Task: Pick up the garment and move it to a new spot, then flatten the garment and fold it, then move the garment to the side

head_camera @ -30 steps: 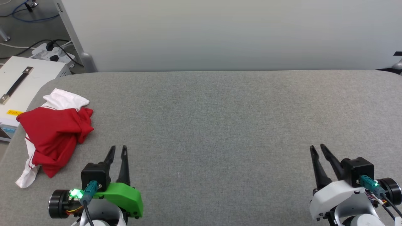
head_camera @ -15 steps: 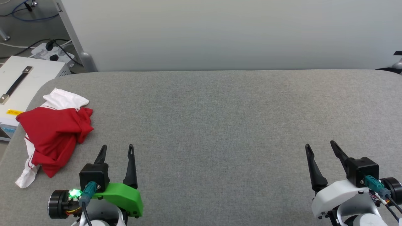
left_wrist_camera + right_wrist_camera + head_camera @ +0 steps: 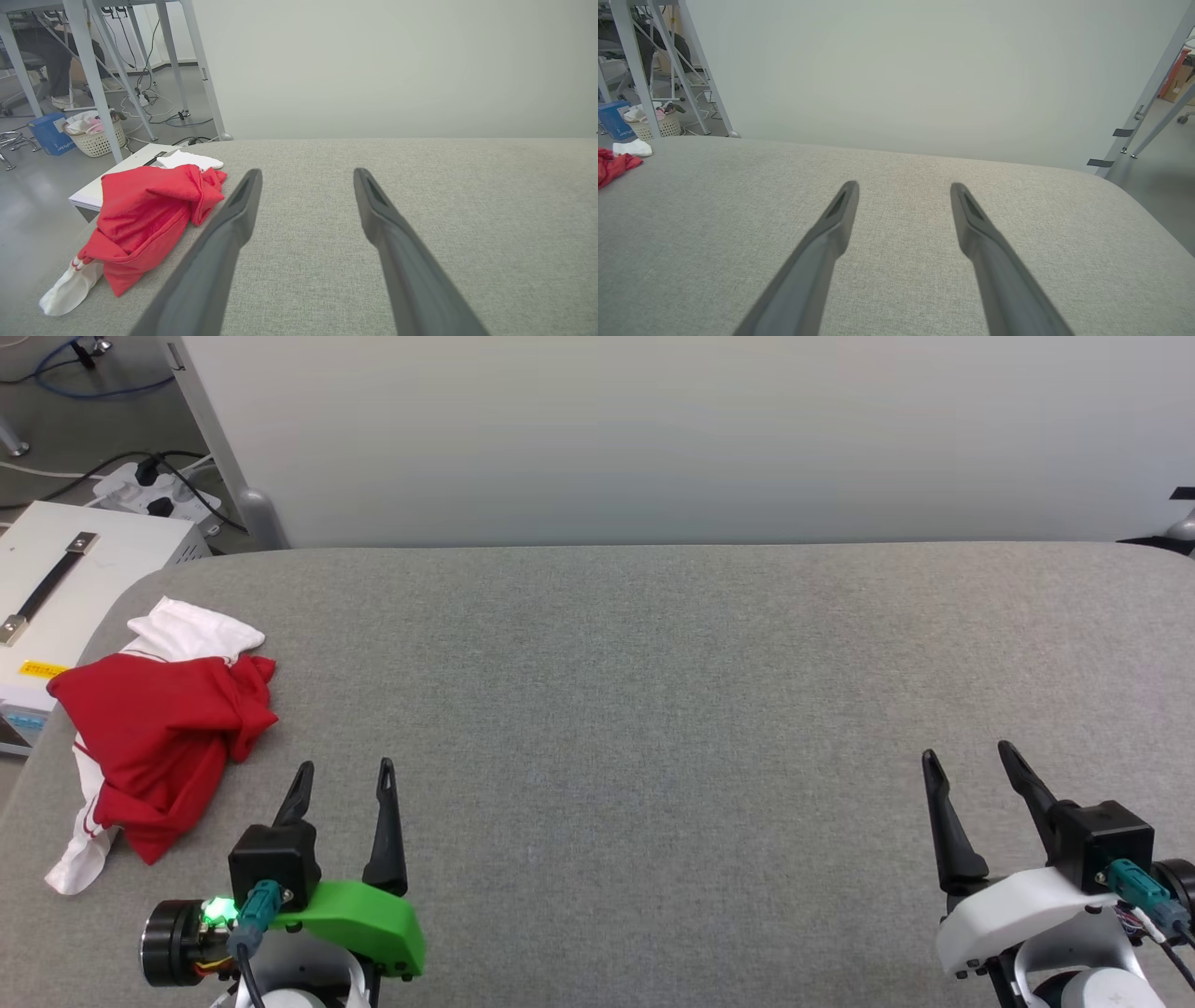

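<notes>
The garment (image 3: 159, 728) is a crumpled red shirt with white sleeves, lying at the left edge of the grey table (image 3: 653, 691). One white sleeve trails toward the near left. In the left wrist view the garment (image 3: 145, 214) sits left of the fingers. My left gripper (image 3: 344, 773) stands open just right of the garment, apart from it, nothing between its fingers. At the near right my right gripper (image 3: 967, 755) is open over bare table, far from the garment. A red and white corner of the garment (image 3: 616, 161) shows at the left edge of the right wrist view.
A white box (image 3: 65, 588) with a dark strap handle stands beside the table's left end, partly under the garment's edge. A pale wall panel (image 3: 691, 439) closes the far side. Cables and a power strip (image 3: 159, 490) lie on the floor at the far left.
Both grippers have opened from partly open to wide. The right gripper has shifted slightly right and forward. The garment has not moved.
</notes>
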You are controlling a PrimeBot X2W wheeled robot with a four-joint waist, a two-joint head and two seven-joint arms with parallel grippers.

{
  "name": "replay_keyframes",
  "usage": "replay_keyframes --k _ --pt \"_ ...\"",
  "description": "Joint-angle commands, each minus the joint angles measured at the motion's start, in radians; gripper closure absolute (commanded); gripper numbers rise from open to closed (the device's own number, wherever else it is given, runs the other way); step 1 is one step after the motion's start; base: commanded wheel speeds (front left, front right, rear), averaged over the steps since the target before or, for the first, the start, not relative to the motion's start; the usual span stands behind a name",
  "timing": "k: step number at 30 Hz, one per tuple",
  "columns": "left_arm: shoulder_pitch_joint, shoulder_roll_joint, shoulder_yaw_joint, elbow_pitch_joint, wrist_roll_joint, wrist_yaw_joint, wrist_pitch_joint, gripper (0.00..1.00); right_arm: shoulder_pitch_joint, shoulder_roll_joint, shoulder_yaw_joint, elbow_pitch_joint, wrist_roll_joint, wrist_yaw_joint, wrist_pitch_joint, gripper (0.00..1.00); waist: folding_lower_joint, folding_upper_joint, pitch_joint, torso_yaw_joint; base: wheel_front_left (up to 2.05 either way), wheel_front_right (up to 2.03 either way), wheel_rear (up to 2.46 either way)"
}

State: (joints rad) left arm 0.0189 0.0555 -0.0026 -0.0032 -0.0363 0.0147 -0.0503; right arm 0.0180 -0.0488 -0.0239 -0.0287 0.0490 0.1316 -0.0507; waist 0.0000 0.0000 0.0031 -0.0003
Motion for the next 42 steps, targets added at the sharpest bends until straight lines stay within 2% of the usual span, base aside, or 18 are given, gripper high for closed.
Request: replay_keyframes --k 1,42 --pt "-0.006 -0.001 -0.003 -0.002 -0.009 0.007 -0.01 0.0 0.005 -0.001 -0.005 -0.011 0.011 0.0 -0.012 0.0 0.0 0.0 0.0 0.0 0.0 0.0 0.0" --pt "0.005 -0.003 -0.025 0.012 -0.055 0.014 -0.094 0.0 0.043 -0.001 -0.02 -0.021 0.062 -0.001 -0.095 0.0 0.0 0.0 -0.009 0.002 0.0 0.0 0.0"
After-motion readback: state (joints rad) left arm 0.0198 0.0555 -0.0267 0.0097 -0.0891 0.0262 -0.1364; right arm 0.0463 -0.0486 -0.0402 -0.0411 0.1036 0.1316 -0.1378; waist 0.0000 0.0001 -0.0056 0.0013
